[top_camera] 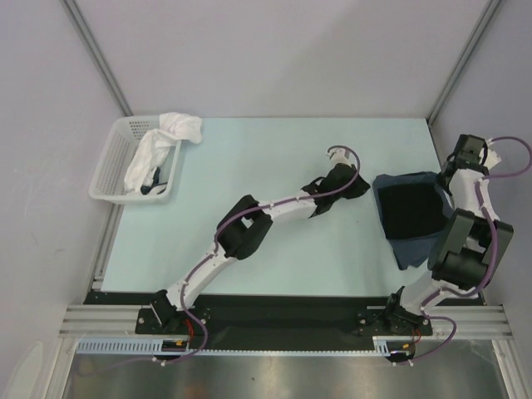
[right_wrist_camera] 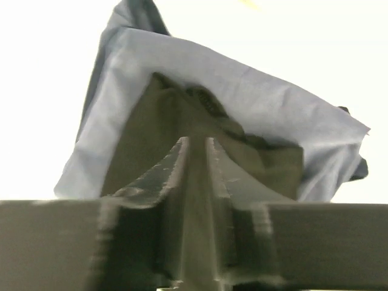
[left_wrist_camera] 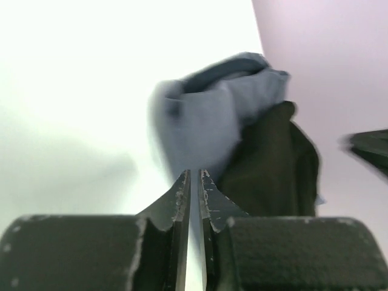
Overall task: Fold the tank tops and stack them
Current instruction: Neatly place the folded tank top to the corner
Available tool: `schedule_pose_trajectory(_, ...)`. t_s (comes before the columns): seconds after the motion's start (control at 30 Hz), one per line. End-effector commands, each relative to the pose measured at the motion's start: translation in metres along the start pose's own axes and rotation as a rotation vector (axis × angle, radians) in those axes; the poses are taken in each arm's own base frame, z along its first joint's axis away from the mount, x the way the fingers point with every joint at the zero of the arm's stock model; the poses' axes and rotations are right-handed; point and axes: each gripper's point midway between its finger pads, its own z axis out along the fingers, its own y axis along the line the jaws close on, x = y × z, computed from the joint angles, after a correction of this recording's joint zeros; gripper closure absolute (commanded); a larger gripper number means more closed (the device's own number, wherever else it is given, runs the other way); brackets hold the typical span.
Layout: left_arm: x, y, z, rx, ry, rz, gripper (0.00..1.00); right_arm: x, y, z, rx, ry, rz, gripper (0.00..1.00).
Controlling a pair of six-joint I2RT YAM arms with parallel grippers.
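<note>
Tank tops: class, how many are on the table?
2, stacked at the table's right side: the black tank top lies on the slate-blue tank top. The basket's white cloth may hide more.

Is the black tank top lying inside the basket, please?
No, the black top lies on the blue top, well to the right of the basket, which holds white cloth.

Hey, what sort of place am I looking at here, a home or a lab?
Probably a robotics lab test cell: two robot arms bolted to a table edge, plain panel walls closing it in, and tank tops laid out as practice items.
</note>
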Motion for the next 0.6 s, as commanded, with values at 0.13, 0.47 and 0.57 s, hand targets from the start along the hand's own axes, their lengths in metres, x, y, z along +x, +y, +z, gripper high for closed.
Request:
schedule_pose_trajectory(0.13, -0.134, -0.119, -0.124, 0.133, -0.235, 0.248, 0.79, -0.05, 0.018, -0.114, -0.216, -0.237, 0.01, 0.56)
schedule_pose_trajectory(0.47, -0.162, -0.04, -0.317, -0.127, -0.388, 0.415, 0.37, 0.041, 0.095, -0.216, -0.709, -0.181, -0.186, 0.02)
schedule_pose_trajectory(0.57, -0.163, -0.002, -0.365, -0.237, -0.427, 0.425, 0.19, 0.071, 0.107, -0.239, -0.872, -0.145, -0.206, 0.01)
